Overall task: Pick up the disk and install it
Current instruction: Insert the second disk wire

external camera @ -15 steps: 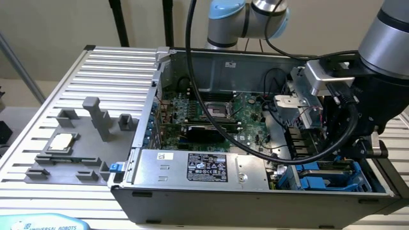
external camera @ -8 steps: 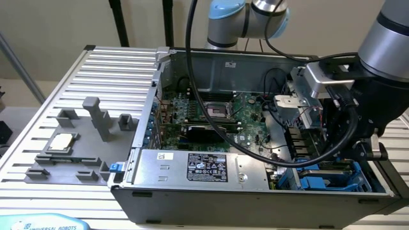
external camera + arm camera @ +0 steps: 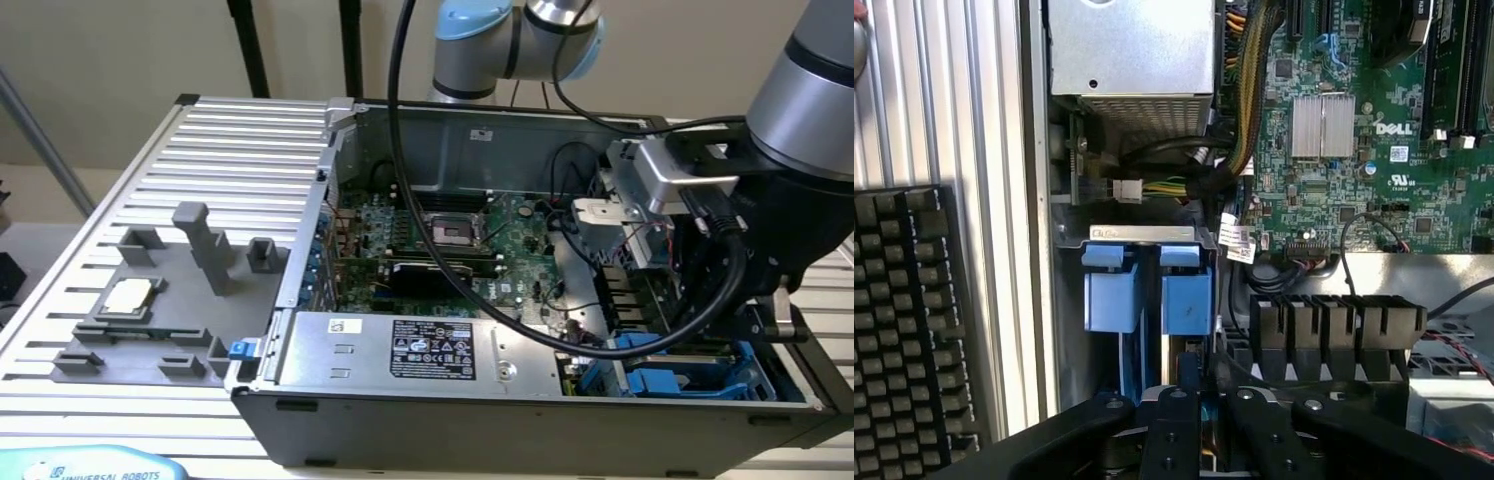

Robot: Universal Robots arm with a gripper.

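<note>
The disk (image 3: 1185, 296) stands on edge in the drive bay at the case's front corner. Its two bright blue carrier tabs sit side by side under the bay's metal lip. In the exterior view the blue carrier (image 3: 663, 381) shows low at the right of the open case (image 3: 534, 415), beneath the arm's black wrist. My gripper (image 3: 1210, 388) reaches down onto the carrier, its black fingers (image 3: 1172, 420) close together with a strip of blue plastic between them. The drive's silver body and label are hidden.
A silver power supply (image 3: 427, 348) with a black label sits beside the bay. The green motherboard (image 3: 454, 250) and thick black cables (image 3: 467, 290) are behind it. A grey fixture (image 3: 134, 330) holding a small square chip (image 3: 128, 294) lies on the slatted table. A black keyboard (image 3: 904, 330) lies outside the case.
</note>
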